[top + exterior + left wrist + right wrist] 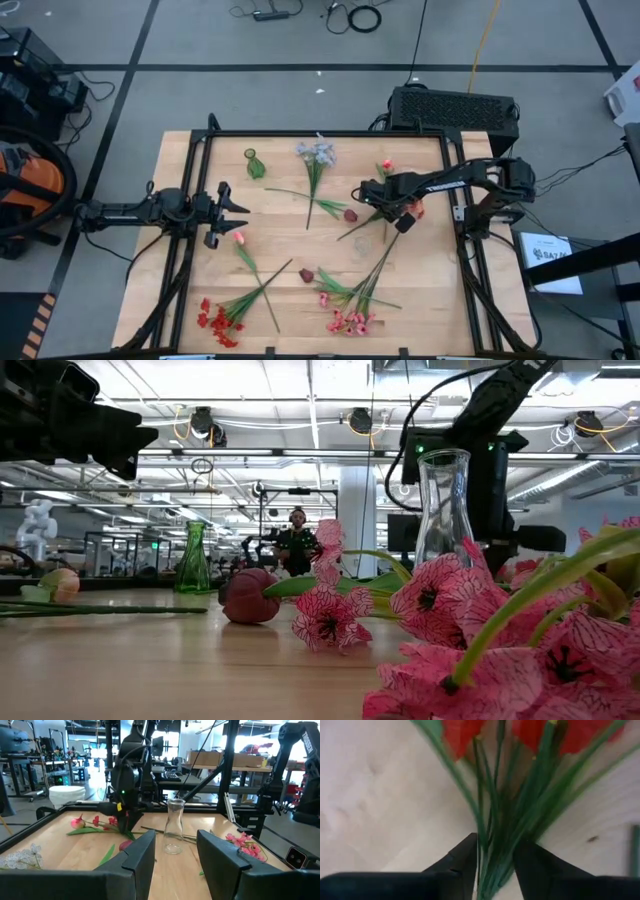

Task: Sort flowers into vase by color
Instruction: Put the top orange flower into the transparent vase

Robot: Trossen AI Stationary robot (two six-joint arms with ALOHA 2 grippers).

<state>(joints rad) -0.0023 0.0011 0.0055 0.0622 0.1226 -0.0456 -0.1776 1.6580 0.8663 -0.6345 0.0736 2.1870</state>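
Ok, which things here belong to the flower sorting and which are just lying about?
Job: red flowers by the right gripper, red spray, pink spray, white flowers, maroon tulip, green vase, clear vase; left gripper waits at the table's left.
Lying about: black box, floor cables.

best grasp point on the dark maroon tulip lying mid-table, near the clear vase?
Take the maroon tulip by its bare green stem, not the bloom. It lies flat, the stem running from the bloom toward the white flowers' stems, so come straight down with the fingers across the stem. The left gripper is open and looks nearer; the right gripper has its fingers around a red spray's stems.
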